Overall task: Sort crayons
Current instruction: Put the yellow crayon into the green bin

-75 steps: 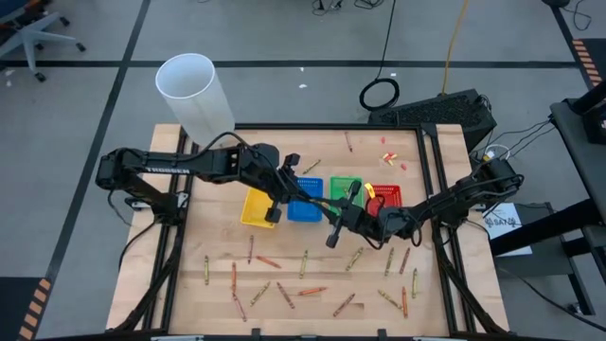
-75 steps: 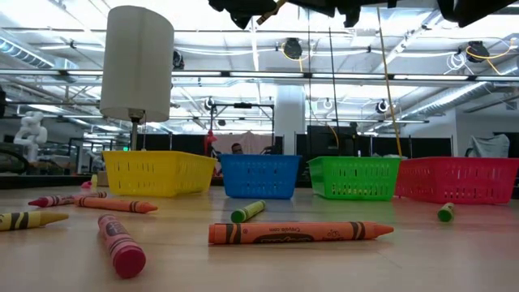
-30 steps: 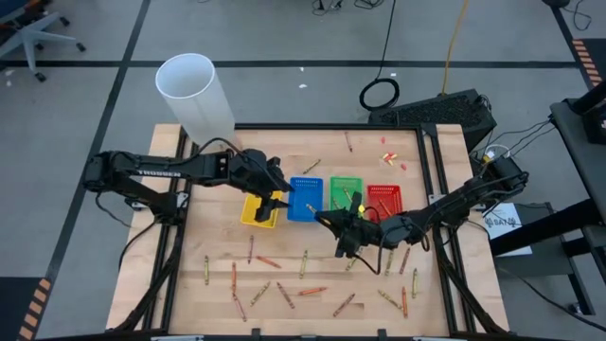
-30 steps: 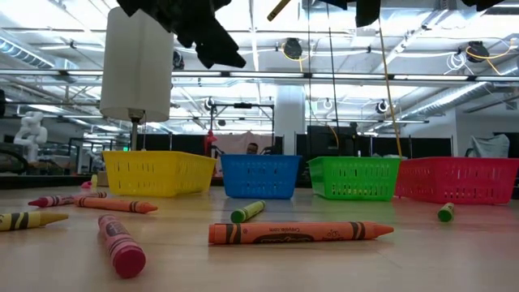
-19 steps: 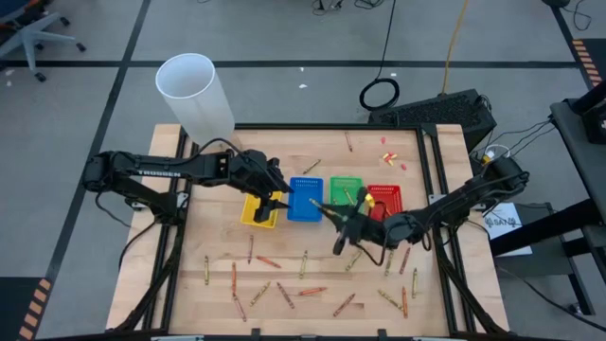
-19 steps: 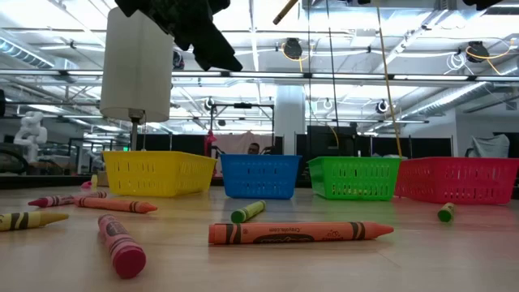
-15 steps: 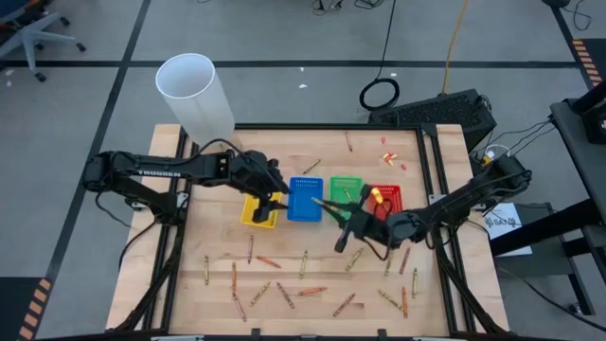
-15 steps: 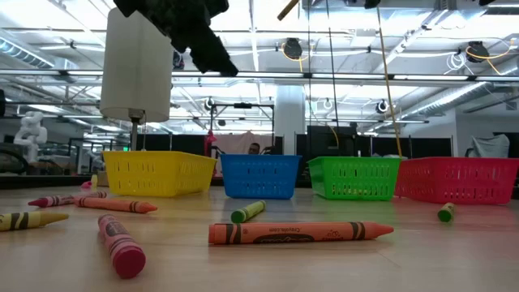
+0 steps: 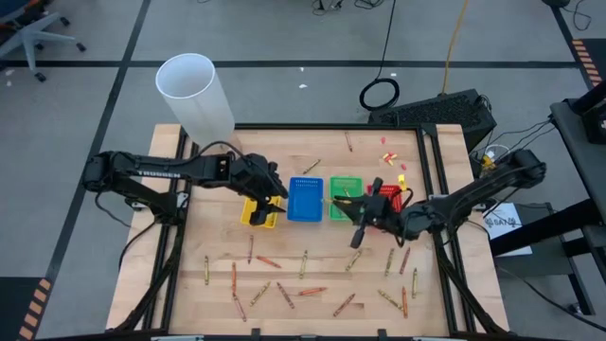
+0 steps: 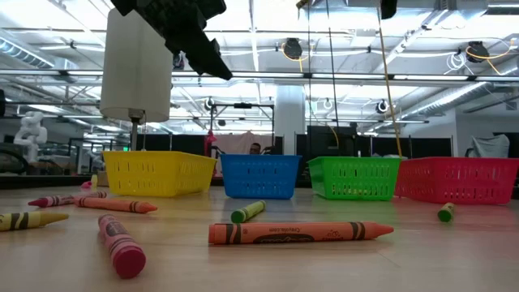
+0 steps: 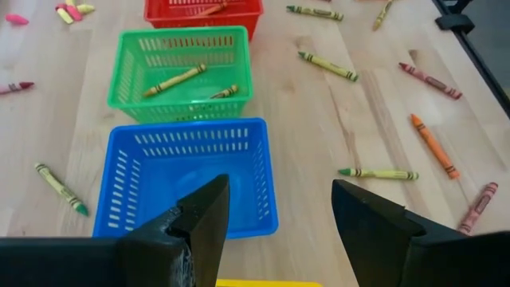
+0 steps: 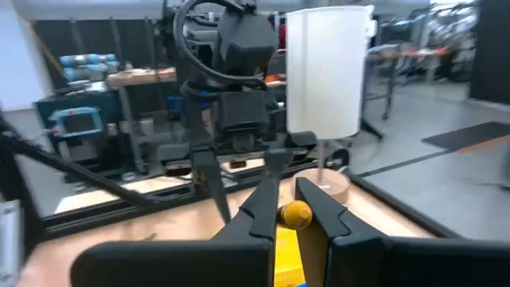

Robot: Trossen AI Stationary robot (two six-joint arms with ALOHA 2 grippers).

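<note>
My right gripper [image 9: 348, 205] hangs above the green tray [image 9: 345, 186], shut on a yellow crayon [image 9: 337, 199]. My left gripper [image 11: 275, 227] stands open and holds nothing; it is over the yellow tray [image 9: 254, 212], tipped down toward the blue tray [image 11: 187, 175]. Two crayons lie in the green tray [image 11: 179, 72]. The red tray [image 9: 386, 195] is partly under my right arm. Many loose crayons [image 9: 284, 284] lie flat on the near half of the table. My right gripper pinches the yellow crayon between its two fingers; the crayon's rounded end [image 12: 295, 214] shows in the gap between them. The fingers come level from the table's right side. The crayon is lifted clear, above the green tray.
A tall white cylinder [image 9: 194, 95] stands at the table's far left corner. An orange crayon [image 10: 300, 233], a red one [image 10: 122, 246] and a green one [image 10: 247, 212] lie close to the low camera. Small pink scraps [image 9: 390, 158] lie at the far right.
My right gripper, still shut on the yellow crayon, has gone a little to the right, from between the blue and green trays to above the green one, rolling its wrist as it went. My left gripper has tipped slightly and moved down and sideways, opening wide.
</note>
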